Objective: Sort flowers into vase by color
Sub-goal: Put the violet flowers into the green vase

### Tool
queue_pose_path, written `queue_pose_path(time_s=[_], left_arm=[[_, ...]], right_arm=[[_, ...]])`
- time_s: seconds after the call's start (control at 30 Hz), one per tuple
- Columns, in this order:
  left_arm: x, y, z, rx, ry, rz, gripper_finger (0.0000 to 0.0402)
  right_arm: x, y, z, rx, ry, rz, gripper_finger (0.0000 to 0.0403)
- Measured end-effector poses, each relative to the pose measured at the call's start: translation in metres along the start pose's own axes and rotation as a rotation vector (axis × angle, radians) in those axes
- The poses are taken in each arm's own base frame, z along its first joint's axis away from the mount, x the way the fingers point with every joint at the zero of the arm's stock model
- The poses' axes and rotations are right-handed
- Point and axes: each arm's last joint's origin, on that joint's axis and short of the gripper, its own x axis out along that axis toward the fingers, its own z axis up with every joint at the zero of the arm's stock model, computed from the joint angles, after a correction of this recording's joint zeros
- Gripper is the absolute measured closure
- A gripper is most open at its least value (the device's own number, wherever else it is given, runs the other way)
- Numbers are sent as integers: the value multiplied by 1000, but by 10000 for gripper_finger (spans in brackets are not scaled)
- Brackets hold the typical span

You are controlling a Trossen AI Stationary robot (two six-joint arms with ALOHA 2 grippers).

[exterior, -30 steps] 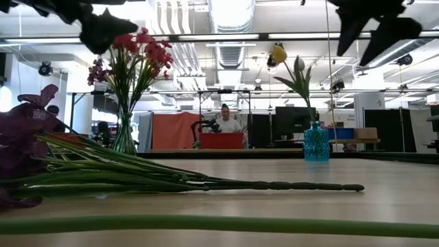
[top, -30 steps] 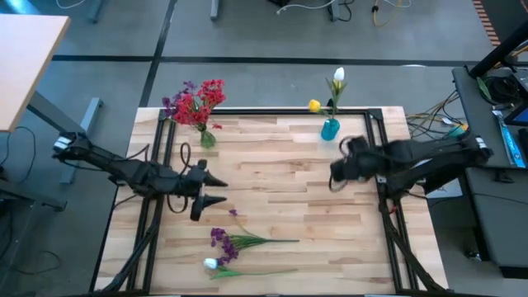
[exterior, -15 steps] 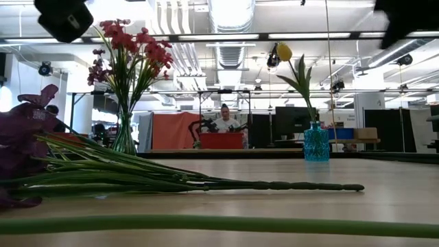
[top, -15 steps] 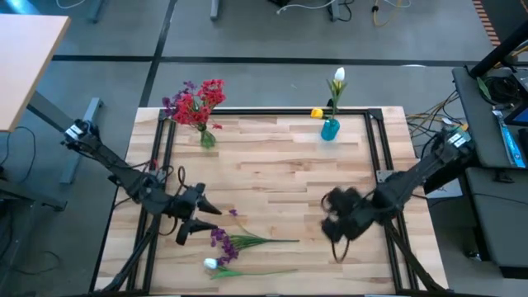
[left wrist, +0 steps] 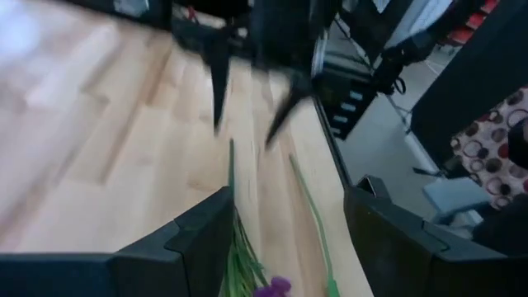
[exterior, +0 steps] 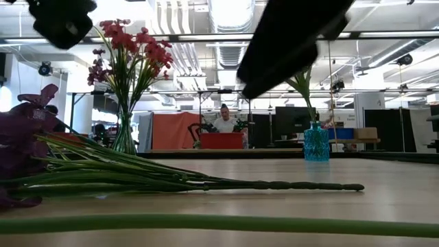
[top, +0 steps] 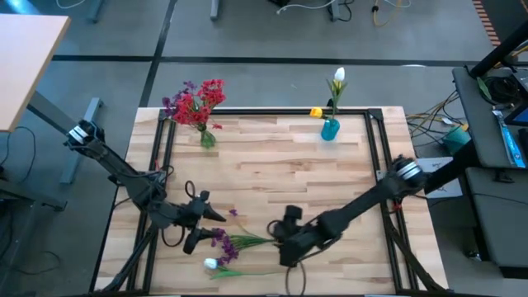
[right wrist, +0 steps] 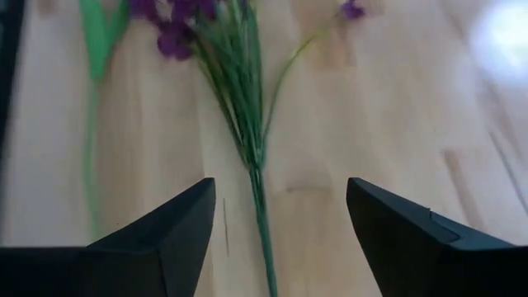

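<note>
Right gripper (top: pixel 280 239) swung in over the purple flowers (top: pixel 223 241), fingers apart; light floppy stem, grab mid-stem.

The near edge of the light wooden slatted table (top: pixel 272 177) is taken up by a purple-flowered bunch on long green stems (top: pixel 239 241) and a white tulip-like flower on a green stem (top: pixel 221 266), lying flat. Passage over them is blocked from both sides: the left gripper (top: pixel 208 226) hangs open just beside the purple heads, and the right gripper (top: pixel 276 241) hangs open over the stem ends. The table's middle is left bare. The far edge is obstructed by a clear glass vase of red flowers (top: pixel 205 132) and a small blue vase (top: pixel 330 129), well apart.
</note>
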Motion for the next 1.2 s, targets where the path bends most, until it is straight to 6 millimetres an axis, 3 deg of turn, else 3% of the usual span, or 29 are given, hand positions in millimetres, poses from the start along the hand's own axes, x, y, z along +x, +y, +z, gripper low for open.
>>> queue_pose_path(time_s=[0.27,0.6,0.9,1.03,1.2], left_arm=[[-9,-13,34,108,-101,52,187],[-17,-18,54,181,-103,157,187],[-17,-18,54,194,-103,158,187],[-17,-16,54,223,-118,205,187],[-22,-13,55,222,-116,238,187]], right_arm=[[61,4,15,-110,81,38,175],[89,-3,14,-94,145,27,235],[90,-7,14,-123,175,53,382],[78,-11,15,-171,225,46,388],[32,-27,10,-215,322,-97,389]])
